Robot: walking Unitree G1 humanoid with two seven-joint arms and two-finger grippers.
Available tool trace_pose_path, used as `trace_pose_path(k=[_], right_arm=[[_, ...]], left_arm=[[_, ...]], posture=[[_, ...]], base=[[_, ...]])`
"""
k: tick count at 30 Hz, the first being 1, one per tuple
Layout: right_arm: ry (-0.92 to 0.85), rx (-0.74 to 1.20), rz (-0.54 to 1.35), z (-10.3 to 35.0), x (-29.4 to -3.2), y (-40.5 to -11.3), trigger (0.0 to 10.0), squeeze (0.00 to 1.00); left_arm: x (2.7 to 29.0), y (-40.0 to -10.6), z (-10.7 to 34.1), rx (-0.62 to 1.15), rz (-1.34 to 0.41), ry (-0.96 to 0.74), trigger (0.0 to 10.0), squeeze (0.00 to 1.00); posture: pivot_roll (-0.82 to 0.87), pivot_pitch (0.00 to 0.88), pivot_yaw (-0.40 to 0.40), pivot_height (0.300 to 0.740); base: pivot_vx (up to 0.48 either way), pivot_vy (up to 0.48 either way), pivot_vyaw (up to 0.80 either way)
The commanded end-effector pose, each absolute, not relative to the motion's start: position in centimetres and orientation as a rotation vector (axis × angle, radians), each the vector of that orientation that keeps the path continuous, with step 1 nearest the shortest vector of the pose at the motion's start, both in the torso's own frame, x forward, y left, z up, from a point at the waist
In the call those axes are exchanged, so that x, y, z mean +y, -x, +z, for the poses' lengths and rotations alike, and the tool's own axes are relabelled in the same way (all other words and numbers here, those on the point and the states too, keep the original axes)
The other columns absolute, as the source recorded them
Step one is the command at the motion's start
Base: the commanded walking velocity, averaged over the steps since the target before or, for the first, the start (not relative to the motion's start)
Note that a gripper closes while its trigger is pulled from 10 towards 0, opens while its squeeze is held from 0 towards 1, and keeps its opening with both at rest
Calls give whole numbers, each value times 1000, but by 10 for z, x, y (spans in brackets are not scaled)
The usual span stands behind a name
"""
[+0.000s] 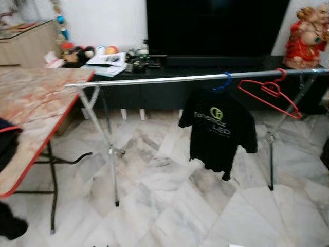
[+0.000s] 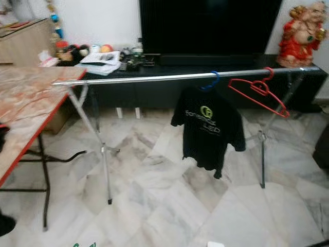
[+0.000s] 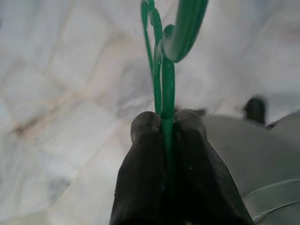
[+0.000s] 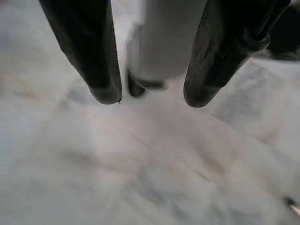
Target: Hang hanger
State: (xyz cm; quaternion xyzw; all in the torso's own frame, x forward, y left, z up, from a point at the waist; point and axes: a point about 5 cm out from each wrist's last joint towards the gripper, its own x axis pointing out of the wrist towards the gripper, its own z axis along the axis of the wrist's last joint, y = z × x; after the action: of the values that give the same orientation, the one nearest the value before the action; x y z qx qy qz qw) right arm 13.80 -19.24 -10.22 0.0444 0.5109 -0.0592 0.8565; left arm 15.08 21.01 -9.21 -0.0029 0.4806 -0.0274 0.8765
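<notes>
Pinching thin green plastic hanger [image 3: 161, 70] in left gripper [image 3: 168, 123], right gripper [image 4: 152, 96] spread empty — risking slipping or snagging beside long silver metal rail [image 1: 154, 79].

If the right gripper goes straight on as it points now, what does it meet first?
Probably the marble floor: the open right gripper points down at it, nothing visible between. Depth is unclear.

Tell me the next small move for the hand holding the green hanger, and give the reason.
Probably raise the left hand toward the rail. It is shut on the green hanger with only marble floor behind it, so it seems low. The rail's bare left stretch, clear of the black shirt and red hanger, looks like the spot.
</notes>
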Motion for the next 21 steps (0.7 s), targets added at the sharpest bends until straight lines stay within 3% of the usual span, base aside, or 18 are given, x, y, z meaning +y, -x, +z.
trace_pose_path(k=[1,21], right_arm=[[-99,1042,-99,-99,-183,-150,10000,0],[-51,981,-22,-91,-177,-170,10000,0]], left_arm=[[224,-144,-92,1021,-9,-4,10000,0],[219,-140,-95,1034,-8,6,10000,0]], posture=[[9,0,33,740],[12,0,28,740]], base=[[307,0,0],[306,0,0]])
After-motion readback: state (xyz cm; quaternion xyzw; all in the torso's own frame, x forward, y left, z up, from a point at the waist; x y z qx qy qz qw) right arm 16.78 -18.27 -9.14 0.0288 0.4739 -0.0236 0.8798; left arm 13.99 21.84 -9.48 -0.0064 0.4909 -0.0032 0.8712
